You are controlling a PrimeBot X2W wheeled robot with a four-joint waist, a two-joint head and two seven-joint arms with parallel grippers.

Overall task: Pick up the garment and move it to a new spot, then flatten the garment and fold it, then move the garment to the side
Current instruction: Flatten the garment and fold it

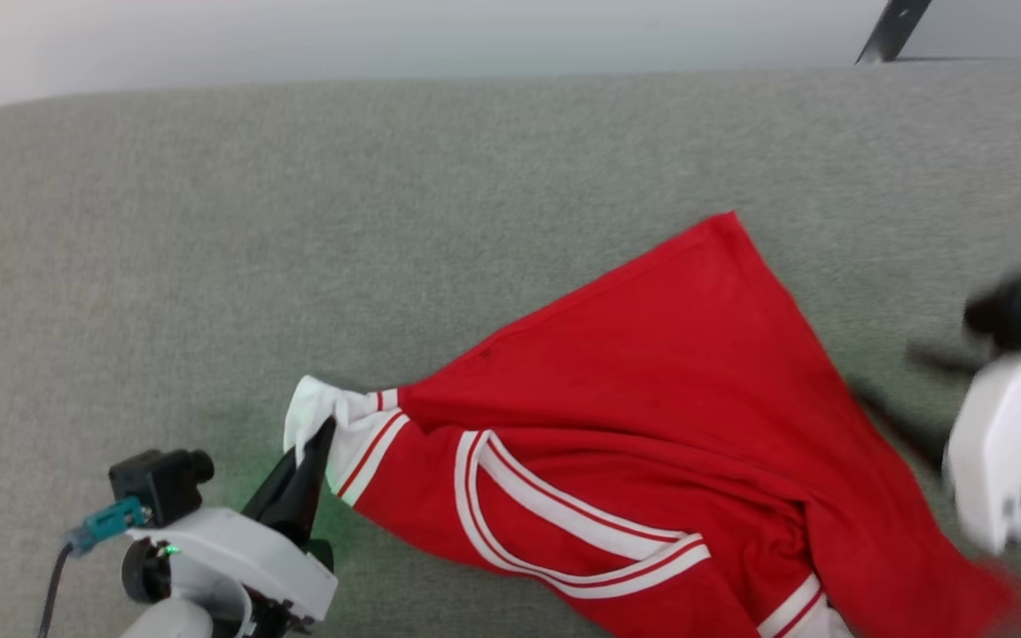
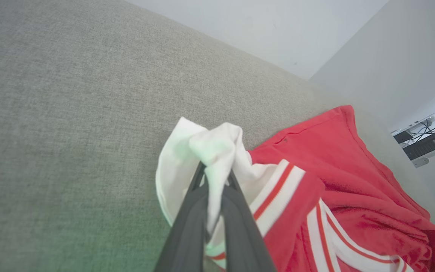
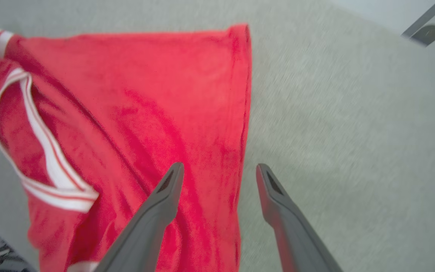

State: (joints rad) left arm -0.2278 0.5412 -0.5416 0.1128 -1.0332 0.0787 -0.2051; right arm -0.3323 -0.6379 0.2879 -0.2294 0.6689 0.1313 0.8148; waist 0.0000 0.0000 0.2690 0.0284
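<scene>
Closest in the left wrist view, the left gripper [image 2: 216,174] has its two dark fingers [image 2: 187,226] pinched together on the bunched white sleeve end [image 2: 217,147] of the garment [image 2: 353,181]. From that sleeve the red shirt spreads across the grey tabletop [image 1: 298,221] toward the robot's right, with the striped neck trim [image 1: 564,523] facing up and one hem corner pointing away. At its far side the right gripper [image 3: 219,172] hangs with jaws wide apart, one finger over red cloth, the other over bare tabletop; blurred, it seems to hold nothing.
</scene>
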